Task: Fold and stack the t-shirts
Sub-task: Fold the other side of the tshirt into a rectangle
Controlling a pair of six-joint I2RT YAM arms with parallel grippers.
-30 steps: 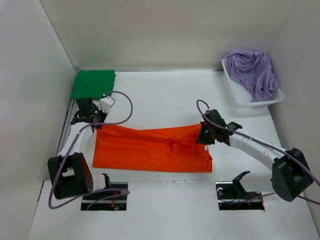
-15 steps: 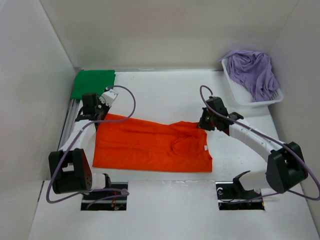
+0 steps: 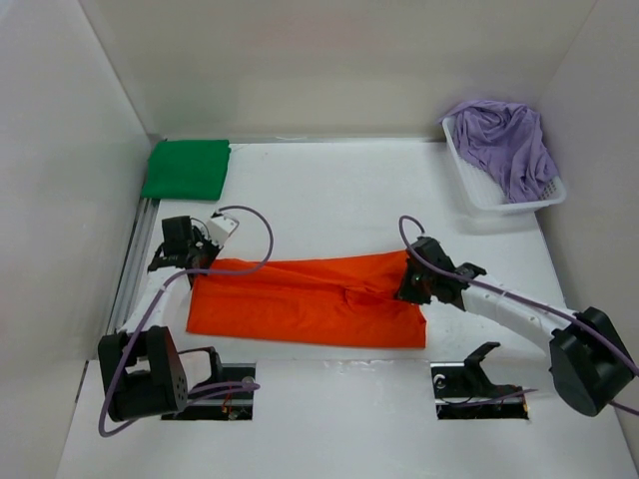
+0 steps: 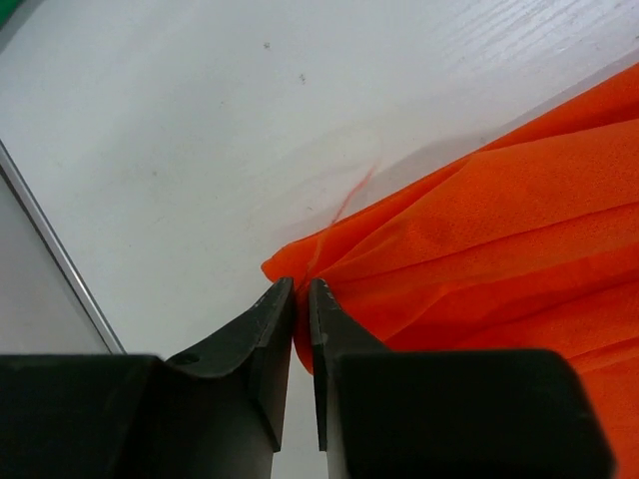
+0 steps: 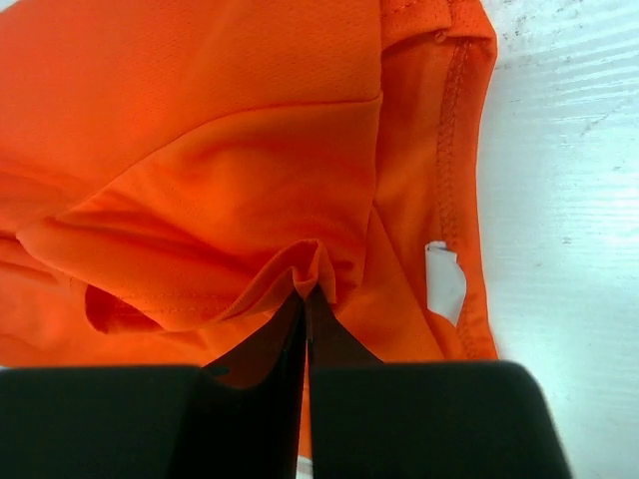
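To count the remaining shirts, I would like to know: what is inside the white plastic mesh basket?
A crumpled pale lavender cloth t-shirt fills the white plastic mesh basket and hangs over its rim. Whether anything lies beneath it cannot be seen: the cloth covers the bottom.

Right claw [image 5: 306,299] pinches a fold of orange t-shirt [image 5: 200,150]
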